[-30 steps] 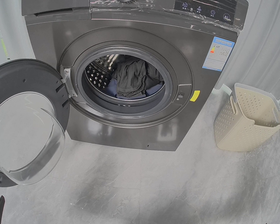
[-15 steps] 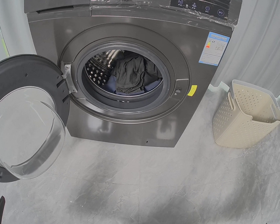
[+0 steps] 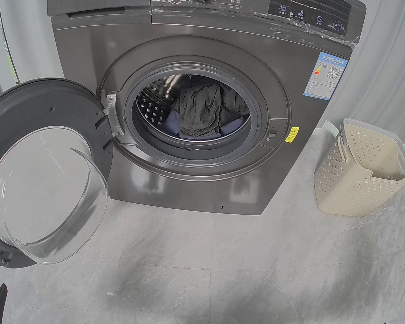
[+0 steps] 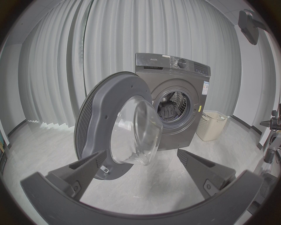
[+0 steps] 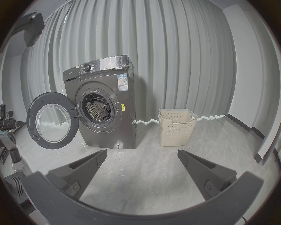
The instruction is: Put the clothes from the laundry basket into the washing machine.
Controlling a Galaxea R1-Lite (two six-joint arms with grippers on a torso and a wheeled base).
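Nearest, at the lower edge of the head view, both arms hang low over the grey floor [image 3: 244, 286], one at the near left and one at the near right. The left jaws stand wide and hold nothing, their fingertips [image 4: 87, 162] well apart. The right jaws are likewise spread wide and empty, with bare floor between their fingertips [image 5: 202, 168]. Both are well apart from the machine and the basket.

Farther in, on the left, the round door [image 3: 39, 110] of the washing machine [image 3: 183, 192] is swung fully open, its glass bowl facing the near side. Behind it the mouth of the drum [image 3: 153, 107] is unobstructed. Inside lie the clothes [image 3: 200, 109]: a dark grey garment heaped on top, with a bluish piece showing beneath it. They sit wholly within the drum, and nothing hangs over the door seal.

To the right of the machine, on the floor near the pleated curtain [image 3: 401, 74], stands the cream laundry basket [image 3: 354, 187], upright. What shows of its inside is perforated wall with no cloth against it, though its bottom is not fully visible.

By this layout the loading looks done, or very nearly so. What may be left is a check of the basket's bottom, and perhaps closing the door, which the task sentence does not ask for.
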